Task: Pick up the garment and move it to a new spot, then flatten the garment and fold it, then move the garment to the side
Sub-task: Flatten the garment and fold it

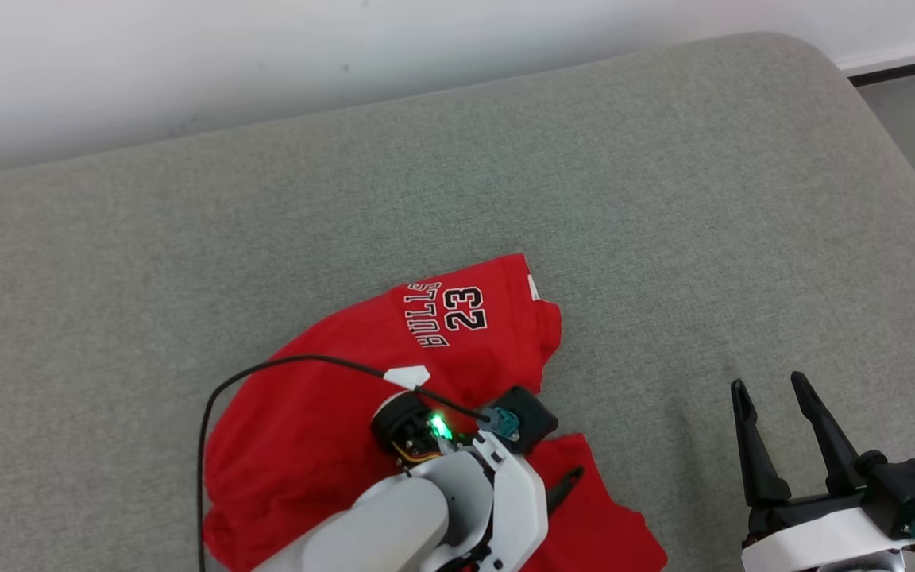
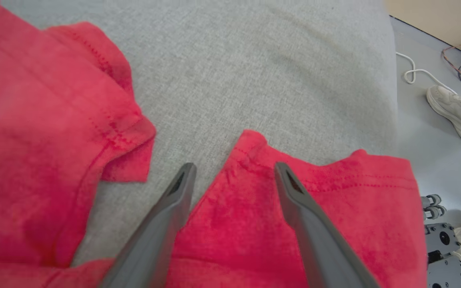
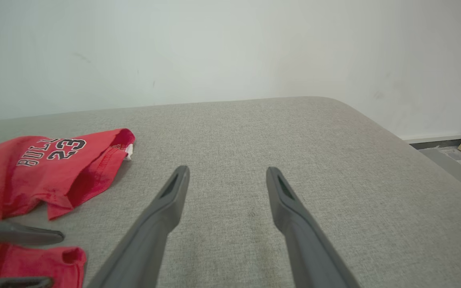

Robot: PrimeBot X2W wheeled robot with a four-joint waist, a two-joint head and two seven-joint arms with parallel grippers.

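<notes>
The red garment (image 1: 322,381) lies crumpled on the grey cushion (image 1: 664,199), toward the robot's side. The left gripper (image 2: 234,174) hangs over a sleeve (image 2: 334,188), jaws spread wide, perhaps just brushing the cloth. The right gripper (image 1: 769,385) sits open and empty, well apart.

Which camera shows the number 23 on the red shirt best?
The head view: the number 23 sits big and sharp on the red shirt, seen from above, just turned sideways. The right wrist view catches it small and slanted at its left side. The left wrist view gives close-up red cloth and hems.
</notes>
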